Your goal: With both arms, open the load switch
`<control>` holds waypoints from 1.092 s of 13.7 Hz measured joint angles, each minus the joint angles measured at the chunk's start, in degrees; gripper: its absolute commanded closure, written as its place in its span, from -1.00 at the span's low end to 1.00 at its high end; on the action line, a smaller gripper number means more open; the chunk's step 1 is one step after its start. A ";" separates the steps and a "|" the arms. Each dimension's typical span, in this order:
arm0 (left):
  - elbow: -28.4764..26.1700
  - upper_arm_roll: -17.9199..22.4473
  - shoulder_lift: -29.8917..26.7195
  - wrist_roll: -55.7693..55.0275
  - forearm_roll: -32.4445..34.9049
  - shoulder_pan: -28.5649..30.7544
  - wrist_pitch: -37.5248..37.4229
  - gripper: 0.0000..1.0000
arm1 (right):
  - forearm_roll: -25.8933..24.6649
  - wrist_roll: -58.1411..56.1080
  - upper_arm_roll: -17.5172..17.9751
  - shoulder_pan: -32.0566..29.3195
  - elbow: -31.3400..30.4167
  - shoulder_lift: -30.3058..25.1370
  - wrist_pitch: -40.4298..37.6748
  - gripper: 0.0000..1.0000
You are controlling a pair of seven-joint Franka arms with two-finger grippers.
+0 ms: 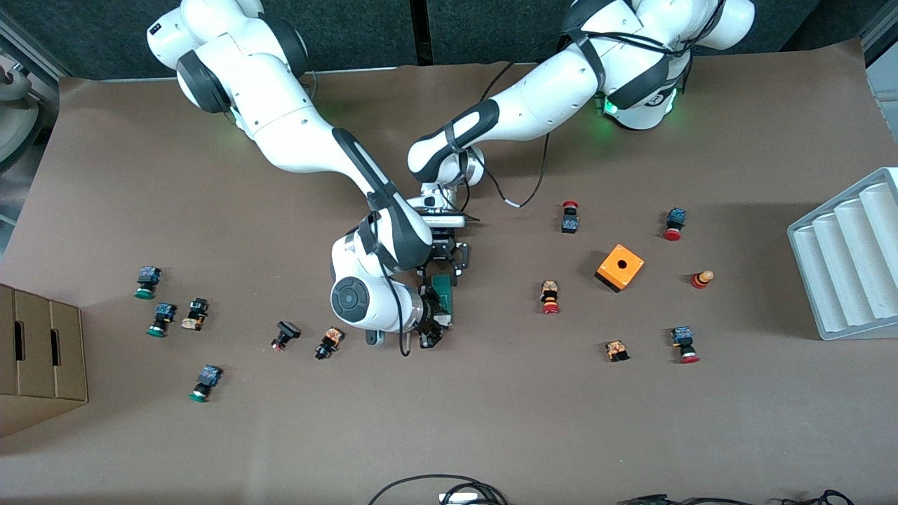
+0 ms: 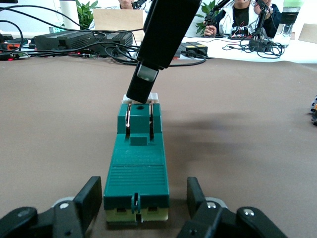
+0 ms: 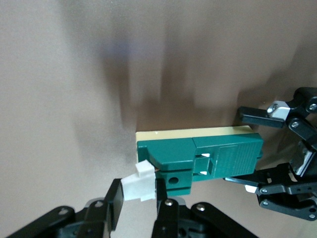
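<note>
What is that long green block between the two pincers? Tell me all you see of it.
The long dark green plastic-looking load switch lies flat on the brown table on a cream base, with a ribbed lid and two slots. The left pincer clamps one end; the right pincer is part open by the small white tab at its opposite end.

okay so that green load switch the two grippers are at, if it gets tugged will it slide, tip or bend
The load switch looks like rigid moulded plastic, so it probably won't bend. It lies long and flat on the table, so tipping seems unlikely. With the left gripper clamping one end and the right gripper part open by its white tab, sliding seems unlikely.
</note>
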 measured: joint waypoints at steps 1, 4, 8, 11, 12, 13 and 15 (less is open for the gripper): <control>0.00 0.00 0.00 0.00 0.00 0.00 0.00 -0.55 | -0.03 -0.01 0.00 0.01 0.00 -0.09 -0.15 0.33; 0.00 0.01 0.00 0.00 0.00 -0.01 0.00 -0.55 | -0.07 -0.01 0.00 0.02 -0.04 -0.77 -1.26 0.33; 0.00 0.02 0.00 0.00 0.00 -0.02 0.00 -0.55 | -0.09 -0.01 0.00 0.06 -0.11 -1.38 -2.47 0.33; 0.00 0.03 0.00 0.00 0.00 -0.03 0.00 -0.55 | -0.10 -0.02 0.00 0.09 -0.60 -1.90 -2.70 0.33; 0.00 0.03 0.00 0.00 0.00 -0.03 -0.01 -0.55 | -0.10 -0.02 0.01 0.14 -0.93 -2.28 -2.88 0.33; 0.00 0.03 0.00 0.00 0.00 -0.03 -0.01 -0.55 | -0.10 -0.03 0.03 0.20 -1.25 -2.63 -3.06 0.33; 0.00 0.04 0.00 0.00 0.00 -0.04 -0.02 -0.55 | -0.11 -0.03 0.04 0.30 -1.50 -3.00 -3.54 0.33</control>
